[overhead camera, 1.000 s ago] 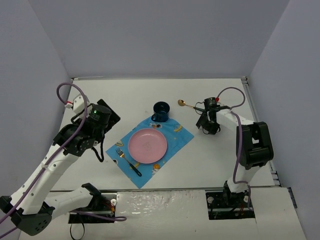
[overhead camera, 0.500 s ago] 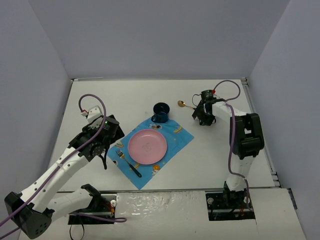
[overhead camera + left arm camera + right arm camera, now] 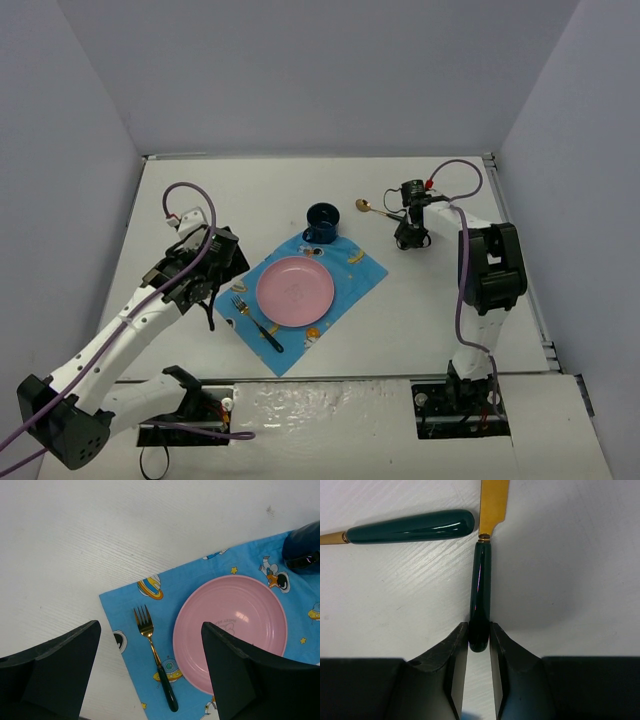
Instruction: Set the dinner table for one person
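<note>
Dinner table (image 3: 220, 200): open white surface along the far rail and both sides. Blue patterned mat (image 3: 355, 270) lies skewed at centre, with the pink plate (image 3: 294, 291) on it. Left gripper (image 3: 150, 635) hovers over the mat's left edge, fingers spread wide. Right gripper (image 3: 479, 632) sits low at far right, well inside the rail, clamped on the knife (image 3: 481, 580) at its handle end. Dark blue cup (image 3: 322, 222) at the mat's far corner; fork (image 3: 257, 324) left of plate; spoon (image 3: 410, 527) just beside the knife.

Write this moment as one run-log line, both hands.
right hand: shut on knife handle, beside spoon | left hand: open near fork | on mat: plate, fork
</note>
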